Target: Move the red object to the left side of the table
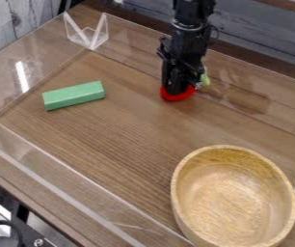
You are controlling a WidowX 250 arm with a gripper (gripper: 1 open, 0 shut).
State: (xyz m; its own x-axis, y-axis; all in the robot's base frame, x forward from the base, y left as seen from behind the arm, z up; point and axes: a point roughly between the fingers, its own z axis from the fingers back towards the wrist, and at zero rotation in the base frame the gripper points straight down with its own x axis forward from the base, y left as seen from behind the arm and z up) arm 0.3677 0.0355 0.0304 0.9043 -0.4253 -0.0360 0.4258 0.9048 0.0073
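The red object (pixel 174 94) is a small bright red rounded toy resting on the wooden table (pixel 124 135), towards the back and right of centre. A light-green piece (pixel 203 79) shows just right of the gripper. My black gripper (pixel 177 82) comes straight down onto the toy, its fingers shut around the upper part, which they hide. Only the red lower rim shows beneath the fingertips.
A green rectangular block (pixel 74 95) lies at the left middle. A large wooden bowl (pixel 234 198) fills the front right corner. Low clear plastic walls (pixel 86 32) border the tabletop.
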